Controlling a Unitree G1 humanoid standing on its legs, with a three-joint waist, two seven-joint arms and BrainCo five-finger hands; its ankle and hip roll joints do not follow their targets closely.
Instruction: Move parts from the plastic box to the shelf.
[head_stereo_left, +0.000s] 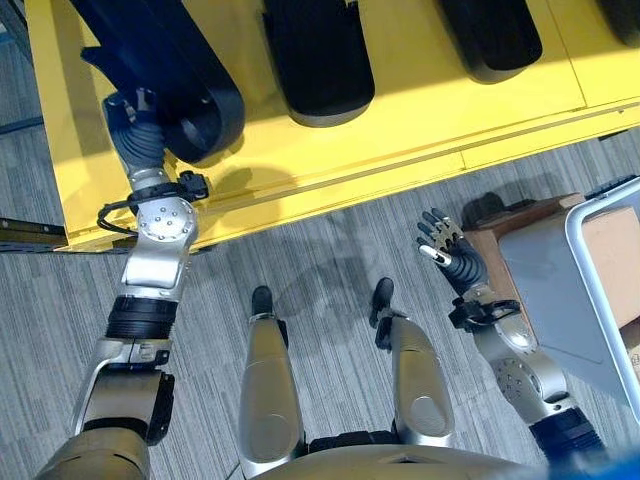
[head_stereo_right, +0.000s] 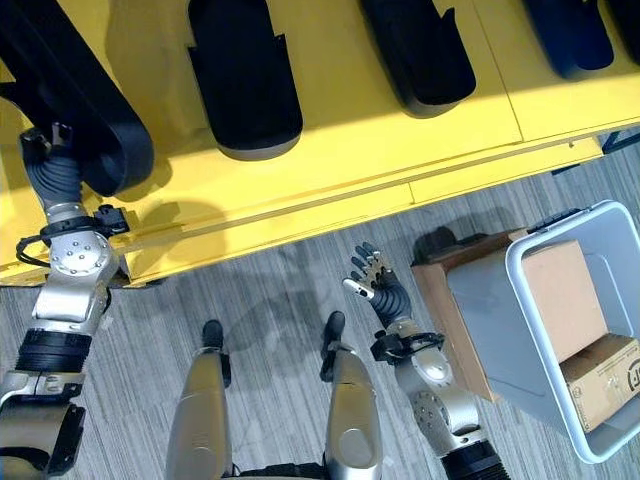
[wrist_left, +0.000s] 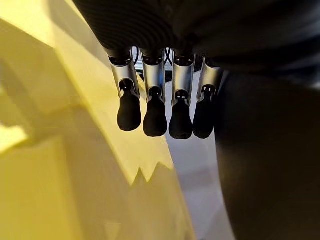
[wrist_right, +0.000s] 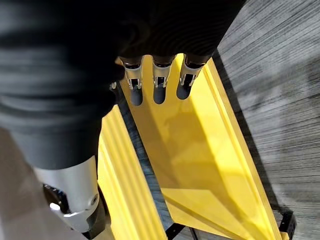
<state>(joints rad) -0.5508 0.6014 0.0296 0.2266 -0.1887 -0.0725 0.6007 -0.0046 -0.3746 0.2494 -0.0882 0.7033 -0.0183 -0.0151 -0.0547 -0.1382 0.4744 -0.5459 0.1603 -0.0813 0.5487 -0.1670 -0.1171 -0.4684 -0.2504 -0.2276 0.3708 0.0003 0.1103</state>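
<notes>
Left eye view: my left hand (head_stereo_left: 135, 118) sits on the flat yellow metal shelf (head_stereo_left: 420, 110), against the long matte black moulded part (head_stereo_left: 165, 60), fingers closed, gripping it; I judge it is settling that part in line with the other black parts (head_stereo_right: 245, 80). Right hand (head_stereo_right: 372, 275) hangs open and empty between shelf and pale grey plastic box (head_stereo_right: 535, 345), probably ready to reach in.

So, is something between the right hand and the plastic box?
Yes. The right hand hangs open above bare carpet, and the plastic box stands just to its right on a wooden stand; a brown board lies between them.
</notes>
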